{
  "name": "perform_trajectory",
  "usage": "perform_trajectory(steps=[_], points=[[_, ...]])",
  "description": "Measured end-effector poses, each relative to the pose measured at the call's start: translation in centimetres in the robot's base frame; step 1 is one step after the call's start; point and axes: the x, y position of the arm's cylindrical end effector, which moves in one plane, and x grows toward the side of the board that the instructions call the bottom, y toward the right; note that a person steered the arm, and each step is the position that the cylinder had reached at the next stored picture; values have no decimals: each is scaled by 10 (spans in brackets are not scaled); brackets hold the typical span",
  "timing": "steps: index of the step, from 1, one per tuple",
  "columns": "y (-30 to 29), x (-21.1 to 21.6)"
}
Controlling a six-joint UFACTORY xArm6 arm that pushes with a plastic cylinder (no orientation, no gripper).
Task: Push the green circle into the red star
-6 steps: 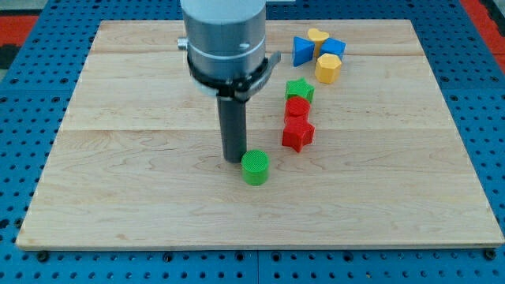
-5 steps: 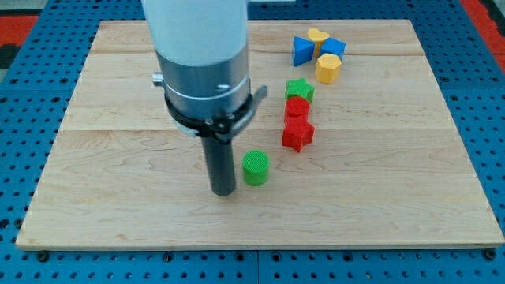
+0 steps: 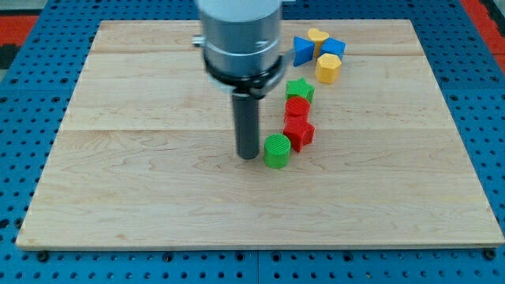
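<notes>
**A:** Where is the green circle [image 3: 277, 150]?

**B:** Near the middle of the board [image 3: 118, 181], standing upright on its flat base with its ribbed round top facing up. It is a short cylinder, so its axis runs vertically and it has no sideways heading that I can make out. Its upper right edge touches the red star [image 3: 299, 132], or comes so close that no gap shows.

**A:** And my tip [image 3: 248, 155]?

**B:** Just to the view's left of the green circle, right beside it; I cannot tell whether the two actually touch. The rod stands straight up from the board into the grey housing above. It is one plain rod, with nothing to spread or pinch, and it holds nothing.

**A:** What lies beyond the star?

**B:** A second red block [image 3: 297, 108] sits directly above the star in the view, touching it, and a green star [image 3: 299, 89] sits above that, so the three form a short column. Toward the view's top right is a tight cluster: two blue blocks [image 3: 301, 50] and [image 3: 334, 46], a yellow heart [image 3: 317, 36] between them, and a yellow block [image 3: 328, 68] below.
</notes>
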Motion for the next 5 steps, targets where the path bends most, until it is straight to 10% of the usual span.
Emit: perform_trajectory(steps=[5], points=[[56, 47]])
